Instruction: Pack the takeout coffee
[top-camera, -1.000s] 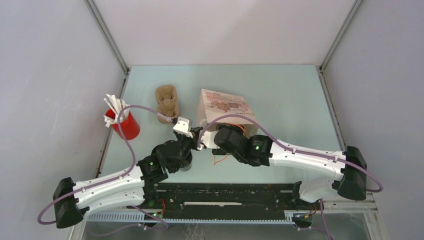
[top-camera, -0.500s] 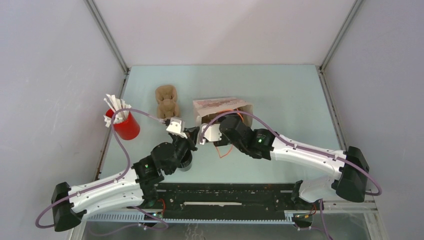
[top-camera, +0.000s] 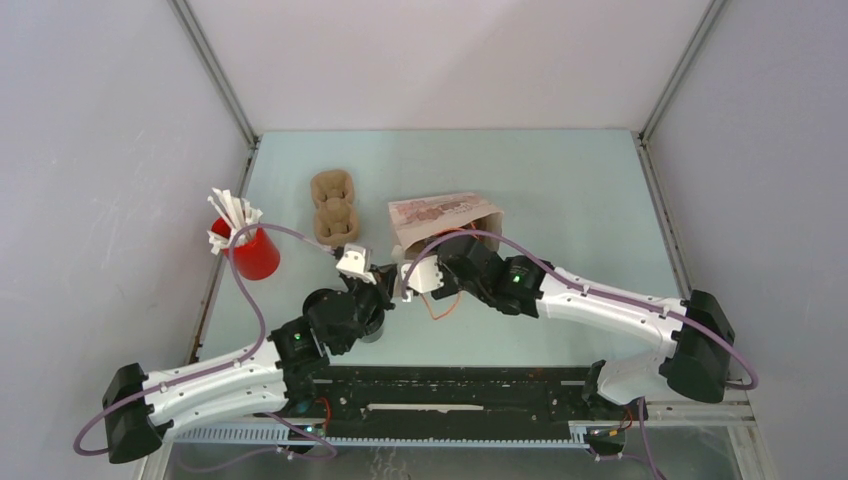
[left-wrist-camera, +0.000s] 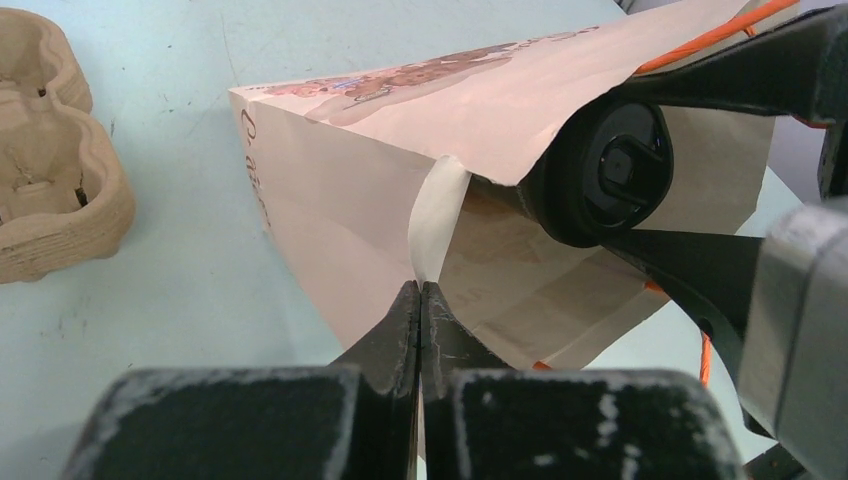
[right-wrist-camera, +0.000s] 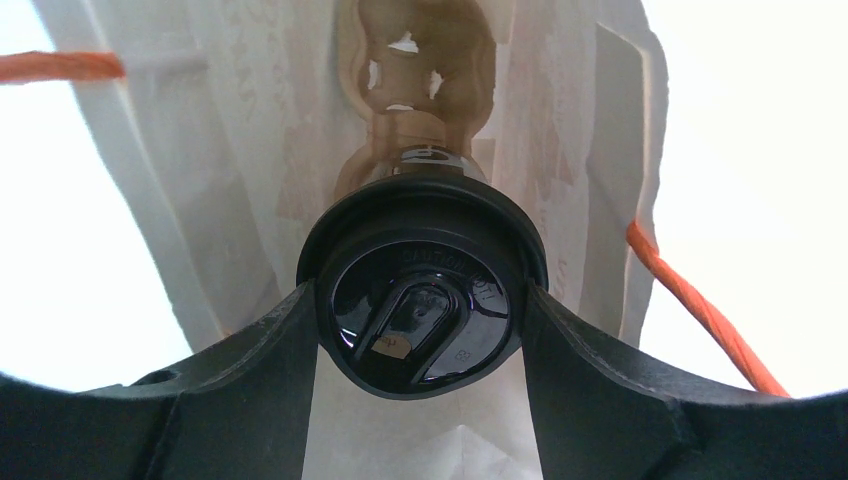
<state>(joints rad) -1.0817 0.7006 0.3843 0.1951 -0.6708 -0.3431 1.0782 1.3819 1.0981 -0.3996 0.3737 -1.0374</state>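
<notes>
At the mouth of the paper bag (left-wrist-camera: 380, 170), the right gripper (right-wrist-camera: 420, 305) is clamped around the coffee cup (left-wrist-camera: 603, 168) near its lid (right-wrist-camera: 420, 290). The left gripper (left-wrist-camera: 419, 300) is pinched together on the bag's edge. The cup seems light and crushable, so that stiff lid end is the safest hold.

The paper bag (left-wrist-camera: 340, 220) is pale pinkish tan, with a reddish-brown printed picture on its upper face, brown lettering on its side and a white strip at its mouth; its cord handles (right-wrist-camera: 700, 300) are bright orange; the takeout coffee (right-wrist-camera: 420, 310) is black, its lid glossy. The cup carrier (left-wrist-camera: 50, 170) is dull brown; the red cup (top-camera: 257, 256) holds white sticks (top-camera: 230, 212); the table (top-camera: 560, 180) is pale blue-green. The left gripper (left-wrist-camera: 420, 300) and the right gripper (right-wrist-camera: 420, 300) have black fingers; the arms (top-camera: 610, 305) are white with black joints.
</notes>
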